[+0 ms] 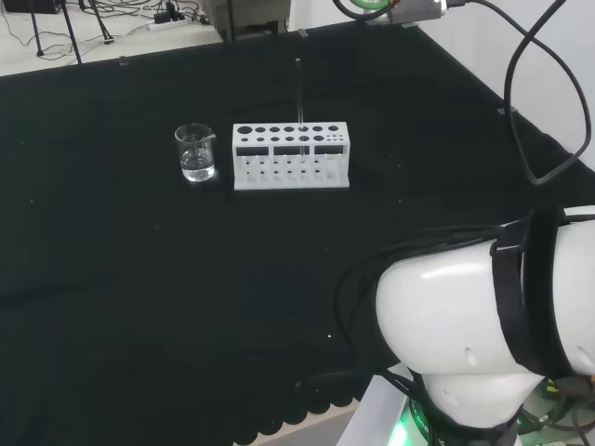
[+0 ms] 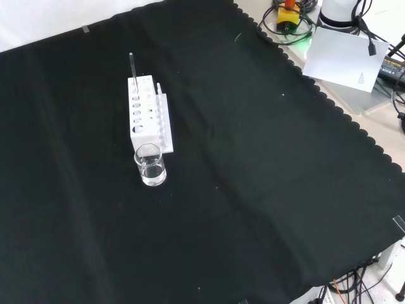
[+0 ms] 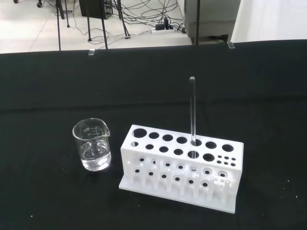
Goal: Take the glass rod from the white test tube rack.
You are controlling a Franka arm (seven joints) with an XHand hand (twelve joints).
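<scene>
- The glass rod (image 3: 192,111) stands upright in the white test tube rack (image 3: 181,168), its foot in one of the large holes of the rack's back row, toward the end of the rack away from the beaker. Most of its length rises clear above the rack top.
- The rack sits on the black-clothed table (image 1: 112,279). In the head view it lies toward the far edge, near the middle of that edge's run, with its long side roughly parallel to it. The rod (image 1: 298,91) rises from the rack (image 1: 291,156) as a thin dark line.
- A small clear beaker (image 1: 195,152) with a little clear liquid stands just beside the rack's short end, apart from it. In the front view, the beaker (image 2: 150,165) is nearer the camera than the rack (image 2: 147,114), and the rod (image 2: 132,71) is at the rack's far end.
- The coming move turns on the rod's long axis, which is vertical. I judge the fingers must close on the bare upper part and draw it straight up, since a sideways pull could catch the hole's edge or tip the rack.
- The wrist camera looks down and across at the rack from well apart, so the rod lies ahead of and below the palm.
- I cannot tell whether the fingers are wide, narrow or curled.
- The beaker bears faint graduation marks, too small to read, and I can read no writing on the rack.
</scene>
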